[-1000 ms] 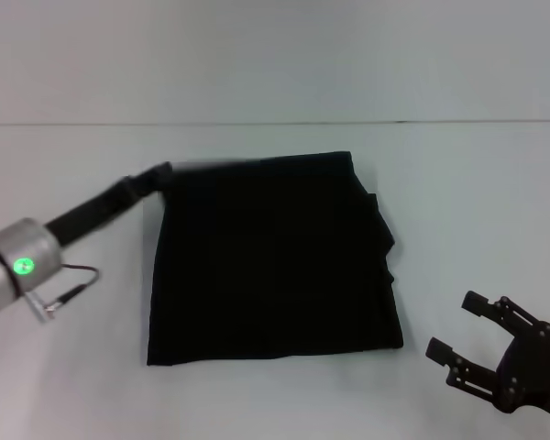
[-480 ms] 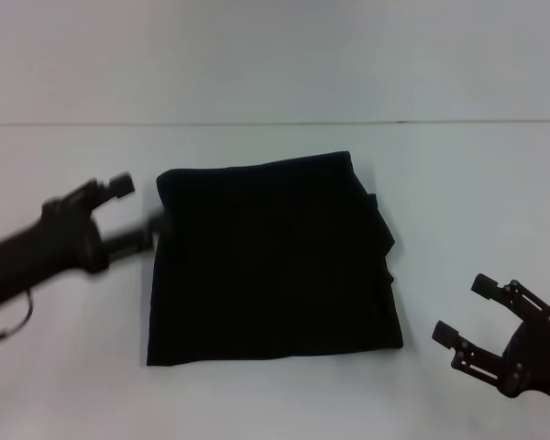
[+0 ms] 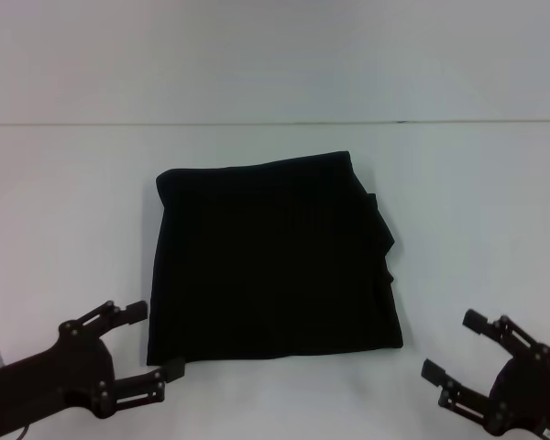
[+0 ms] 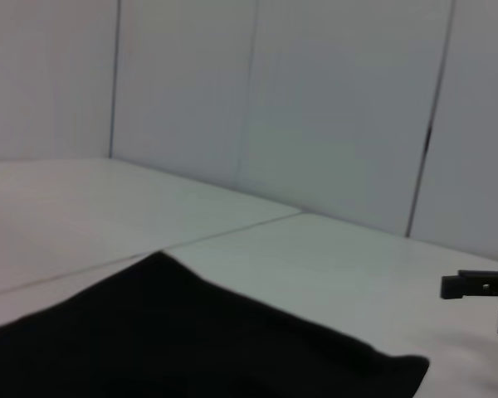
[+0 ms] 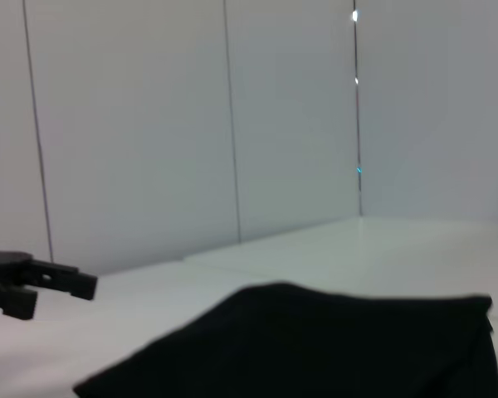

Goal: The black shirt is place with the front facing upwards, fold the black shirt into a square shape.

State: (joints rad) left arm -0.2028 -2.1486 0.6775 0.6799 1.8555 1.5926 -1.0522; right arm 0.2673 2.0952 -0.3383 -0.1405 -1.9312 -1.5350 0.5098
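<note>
The black shirt [image 3: 270, 261] lies folded into a rough square in the middle of the white table, plain black side up, with small layered edges sticking out on its right side. My left gripper [image 3: 156, 340] hovers open and holds nothing, just off the shirt's near left corner. Off the near right corner my right gripper [image 3: 451, 345] is also open, with nothing in it. In the left wrist view the black shirt [image 4: 191, 340] fills the lower part, with the right gripper [image 4: 481, 290] beyond it. The right wrist view shows the black shirt [image 5: 315, 340] and the left gripper [image 5: 33, 282] farther off.
The white table [image 3: 275, 92] stretches around the shirt on all sides. A seam line [image 3: 73, 123] crosses it behind the shirt. Pale wall panels [image 4: 315, 99] stand behind the table.
My left arm has let go at the shirt's far left corner and drawn back to the near left, its gripper now open. The right gripper has shifted only slightly.
</note>
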